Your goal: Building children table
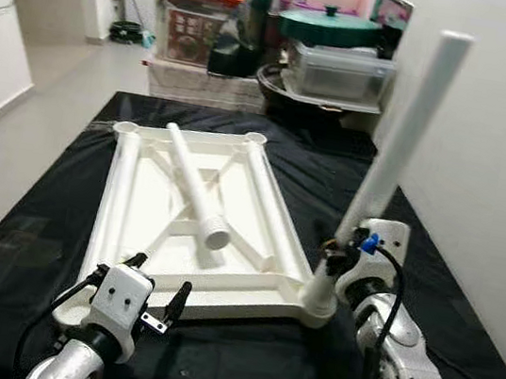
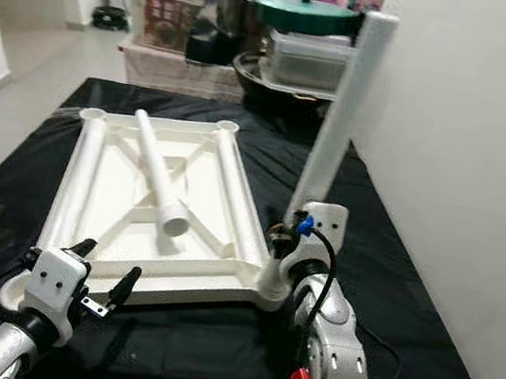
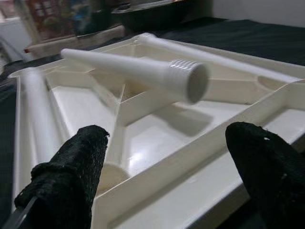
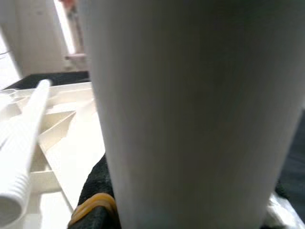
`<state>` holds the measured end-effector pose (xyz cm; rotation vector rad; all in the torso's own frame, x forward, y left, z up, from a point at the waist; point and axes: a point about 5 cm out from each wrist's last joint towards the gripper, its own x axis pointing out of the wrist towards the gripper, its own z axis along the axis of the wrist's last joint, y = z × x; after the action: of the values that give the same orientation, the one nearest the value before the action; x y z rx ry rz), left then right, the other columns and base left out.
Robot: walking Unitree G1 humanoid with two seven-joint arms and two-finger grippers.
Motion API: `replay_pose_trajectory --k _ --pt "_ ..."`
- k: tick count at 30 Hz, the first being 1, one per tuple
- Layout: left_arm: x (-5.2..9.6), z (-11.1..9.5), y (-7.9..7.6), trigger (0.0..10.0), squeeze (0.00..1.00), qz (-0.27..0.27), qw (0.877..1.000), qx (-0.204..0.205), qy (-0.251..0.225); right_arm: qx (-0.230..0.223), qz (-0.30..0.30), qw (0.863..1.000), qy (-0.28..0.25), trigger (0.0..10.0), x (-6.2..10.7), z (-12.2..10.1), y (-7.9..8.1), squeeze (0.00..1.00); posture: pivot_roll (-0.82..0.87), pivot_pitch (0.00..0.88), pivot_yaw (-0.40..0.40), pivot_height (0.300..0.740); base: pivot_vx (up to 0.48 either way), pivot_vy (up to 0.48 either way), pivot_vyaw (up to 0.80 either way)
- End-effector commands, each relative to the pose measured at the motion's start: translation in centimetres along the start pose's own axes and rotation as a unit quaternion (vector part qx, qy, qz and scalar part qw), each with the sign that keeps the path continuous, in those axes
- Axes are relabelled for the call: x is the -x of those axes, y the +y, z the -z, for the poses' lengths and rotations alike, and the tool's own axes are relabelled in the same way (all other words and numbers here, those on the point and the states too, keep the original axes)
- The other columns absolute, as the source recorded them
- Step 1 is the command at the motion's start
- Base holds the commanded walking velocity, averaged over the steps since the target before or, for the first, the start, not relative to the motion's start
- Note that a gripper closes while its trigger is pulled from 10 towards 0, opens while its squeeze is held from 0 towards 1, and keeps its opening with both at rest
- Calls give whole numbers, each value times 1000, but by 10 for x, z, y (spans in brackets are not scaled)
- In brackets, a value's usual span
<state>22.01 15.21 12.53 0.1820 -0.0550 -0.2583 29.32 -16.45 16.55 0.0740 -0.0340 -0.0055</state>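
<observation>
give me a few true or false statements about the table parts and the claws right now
1. A white leg stands upright in the near right corner socket of the upturned tabletop. True.
2. The right claw is open and away from every part. False: it grips the base of the standing leg.
3. A loose leg lies slantwise across the tabletop's underside. True.
4. The left claw is shut on the tabletop's edge. False: it is open, near the tabletop's near edge.
5. The tabletop lies on a bare wooden floor. False: it lies on a black cloth.
</observation>
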Motion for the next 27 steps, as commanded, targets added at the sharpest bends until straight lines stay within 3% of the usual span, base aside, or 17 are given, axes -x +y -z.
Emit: replay_pose_trajectory --k 1,2,4,5,8,9,11,13,15,17,18,19,20,24,25,26,27 --pt "-1 2 0 10000 0 6 1000 -4 4 4 8 1000 27 1333 7 11 0 0 108 0 -70 740 0 0 0" --pt "-1 3 0 10000 0 8 1000 -4 4 9 -56 998 21 10000 11 10 16 0 96 0 -64 740 0 0 0" --pt "-2 3 0 10000 0 8 1000 -4 5 10 -69 997 18 10000 12 10 19 0 96 0 -64 740 0 0 0" --pt "-2 3 -1 10000 0 11 1000 -4 4 3 -92 996 12 10000 12 9 21 1000 93 0 -64 740 0 0 0" --pt "-3 3 -4 10000 0 15 1000 -2 3 -3 -117 993 11 10000 10 6 20 1000 93 0 -66 740 0 0 0" --pt "-4 3 -4 10000 0 15 1000 -2 2 -11 -147 989 9 10000 7 1 19 0 93 0 -66 740 0 0 0" --pt "-4 3 -3 10000 0 14 1000 -2 1 -17 -166 986 7 10000 6 -3 19 0 93 0 -66 740 0 0 0" --pt "-4 3 -2 10000 0 14 1000 -2 1 -9 -244 970 0 10000 5 -12 16 0 93 0 -67 740 0 0 0" --pt "-4 3 -2 10000 0 14 1000 -2 1 -9 -244 970 0 10000 5 -12 16 0 93 0 -67 740 0 0 0" --pt "-4 4 -2 10000 0 14 1000 -2 1 4 -276 961 5 10000 7 -14 15 0 93 0 -67 740 0 0 0" --pt "-4 4 -1 10000 0 15 1000 -2 1 19 -310 950 16 4980 10 -12 13 0 93 0 -67 740 0 0 0" --pt "-4 4 -1 10000 0 15 1000 -2 1 19 -310 950 16 4980 10 -12 13 0 93 0 -67 740 0 0 0" --pt "-4 3 -1 10000 0 14 1000 -3 -1 53 -346 936 43 0 15 -3 7 0 102 0 -75 740 0 0 0" --pt "-3 3 -1 10000 0 13 1000 -3 0 74 -322 942 52 0 13 4 3 0 102 0 -76 740 0 0 0" --pt "-3 3 -1 10000 0 12 1000 -3 0 84 -275 956 61 0 7 10 -2 0 105 0 -75 740 0 0 0" --pt "-2 3 -2 10000 0 12 1000 -3 0 70 -167 981 73 0 -1 16 -11 0 107 0 -73 740 0 0 0" --pt "-2 3 -2 10000 0 12 1000 -3 0 58 -95 990 85 0 -5 20 -17 0 107 0 -73 740 0 0 0"
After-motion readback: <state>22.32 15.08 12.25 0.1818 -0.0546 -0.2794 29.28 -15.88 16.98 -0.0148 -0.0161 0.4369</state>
